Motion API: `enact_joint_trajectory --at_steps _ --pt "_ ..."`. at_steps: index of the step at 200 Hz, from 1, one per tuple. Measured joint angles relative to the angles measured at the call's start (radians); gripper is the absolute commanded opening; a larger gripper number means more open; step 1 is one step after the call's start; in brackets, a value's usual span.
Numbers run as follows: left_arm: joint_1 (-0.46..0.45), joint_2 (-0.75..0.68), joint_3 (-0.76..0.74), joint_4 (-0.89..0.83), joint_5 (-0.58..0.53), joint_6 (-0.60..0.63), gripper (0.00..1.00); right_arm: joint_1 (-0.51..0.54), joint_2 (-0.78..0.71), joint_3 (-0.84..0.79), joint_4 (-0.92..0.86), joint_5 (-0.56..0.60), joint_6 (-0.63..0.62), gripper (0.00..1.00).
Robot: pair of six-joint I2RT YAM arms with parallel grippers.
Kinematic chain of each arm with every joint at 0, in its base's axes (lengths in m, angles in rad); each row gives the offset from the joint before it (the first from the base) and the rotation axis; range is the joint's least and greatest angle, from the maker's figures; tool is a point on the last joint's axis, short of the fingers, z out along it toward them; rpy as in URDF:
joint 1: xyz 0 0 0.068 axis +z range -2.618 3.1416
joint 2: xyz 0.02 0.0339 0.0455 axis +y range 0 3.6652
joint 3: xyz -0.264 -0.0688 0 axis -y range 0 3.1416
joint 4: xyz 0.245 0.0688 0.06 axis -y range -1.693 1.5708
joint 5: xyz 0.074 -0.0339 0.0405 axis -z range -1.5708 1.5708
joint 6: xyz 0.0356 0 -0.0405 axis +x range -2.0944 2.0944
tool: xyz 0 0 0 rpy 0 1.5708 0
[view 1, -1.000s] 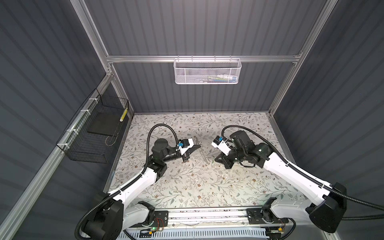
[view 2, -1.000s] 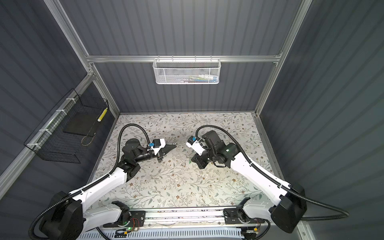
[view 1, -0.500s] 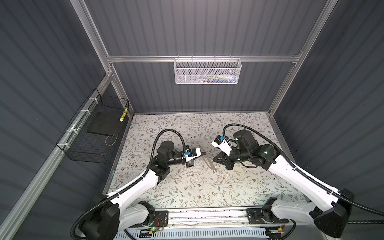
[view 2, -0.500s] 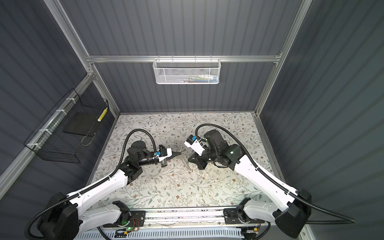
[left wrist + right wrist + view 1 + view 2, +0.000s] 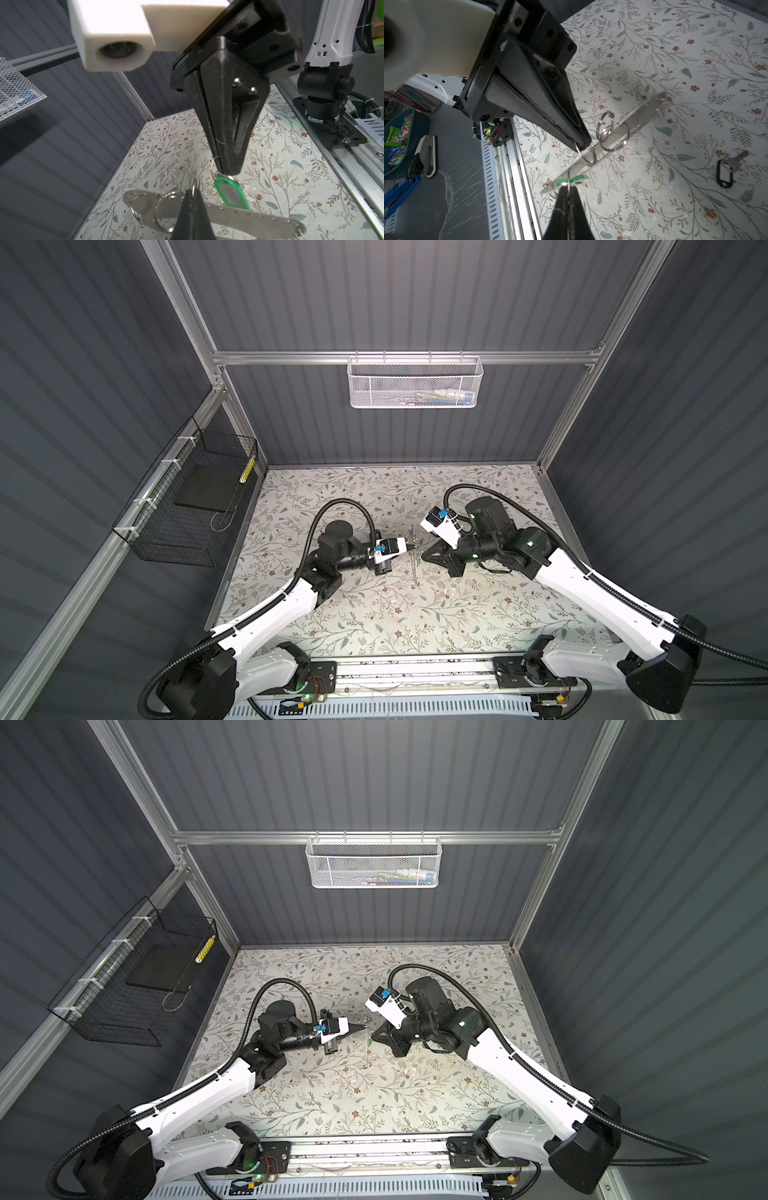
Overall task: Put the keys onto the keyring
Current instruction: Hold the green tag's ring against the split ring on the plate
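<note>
Down below, the floral-patterned tabletop [image 5: 374, 614], and both white arms reach in to meet over its middle. Between them is a long flat steel strip with punched holes [image 5: 259, 218], up in the air and edge-on in both top views. It carries several split rings [image 5: 607, 129].

The left gripper [image 5: 192, 199] is clamped tight on one of those rings, and the strip hangs from that grip. Almost tip to tip with it, the right gripper [image 5: 568, 195] is pinched closed on the keyring [image 5: 230, 194]. It grips the thin wire ring, and the small green plastic tag with its white window dangles just beside the strip, clear of the table. Whether tag and strip touch, I can't tell.

Well apart on the table lies a silver key on a dark tag [image 5: 735, 161].
</note>
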Motion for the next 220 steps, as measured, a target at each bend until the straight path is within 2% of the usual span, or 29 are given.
enact_joint_trajectory --at_steps 220 --pt "-0.011 -0.04 0.015 -0.062 0.029 0.064 0.0 -0.006 0.014 0.0 0.007 -0.006 0.029 0.0"
